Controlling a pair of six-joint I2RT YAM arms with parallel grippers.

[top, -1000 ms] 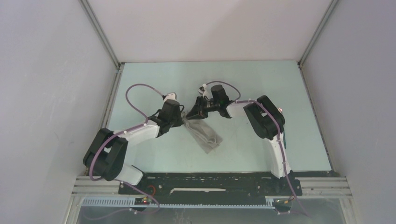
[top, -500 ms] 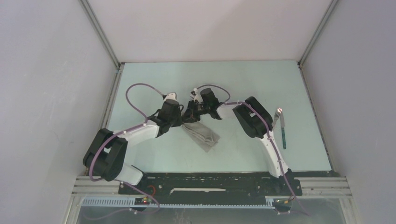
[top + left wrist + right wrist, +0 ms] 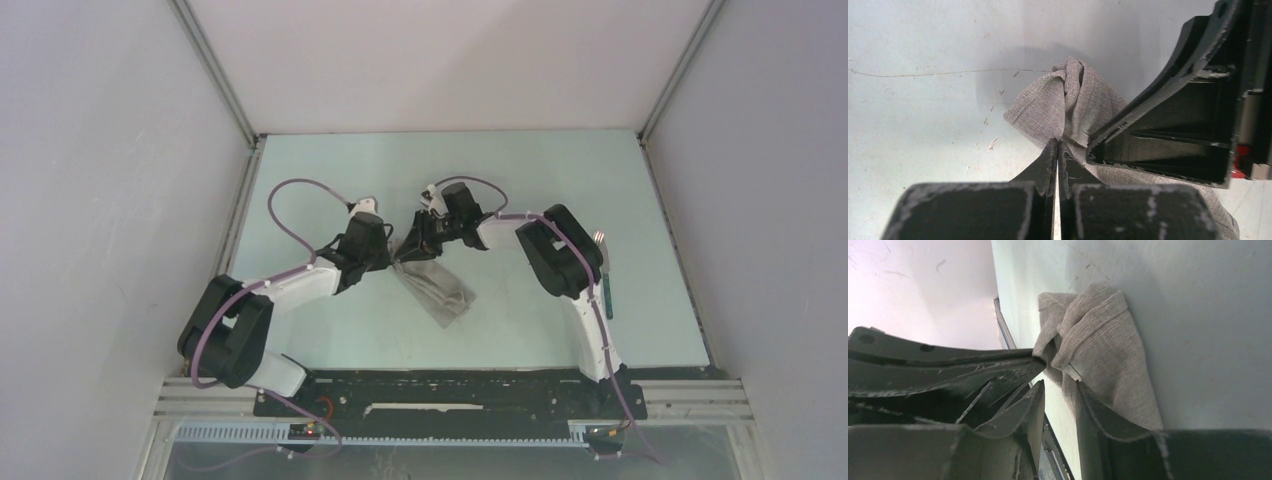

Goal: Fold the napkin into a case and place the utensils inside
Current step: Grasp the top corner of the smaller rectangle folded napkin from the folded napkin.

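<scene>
The taupe-grey napkin lies folded into a narrow slanted strip at mid-table, its upper end lifted. My left gripper is shut on that end; the left wrist view shows the bunched cloth pinched at the closed tips. My right gripper faces it from the right, jaws apart, with the cloth lying beneath and beyond its fingers. A fork and a knife with a dark teal handle lie at the right, half hidden by the right arm.
The pale green table is walled by grey panels on the left, back and right. The left arm's purple cable loops above the table. The black base rail runs along the near edge.
The right arm swung left half a second ago, uncovering the fork, then came back right and covers most of it again. The napkin's lifted end shifted slightly. The left gripper stayed.
</scene>
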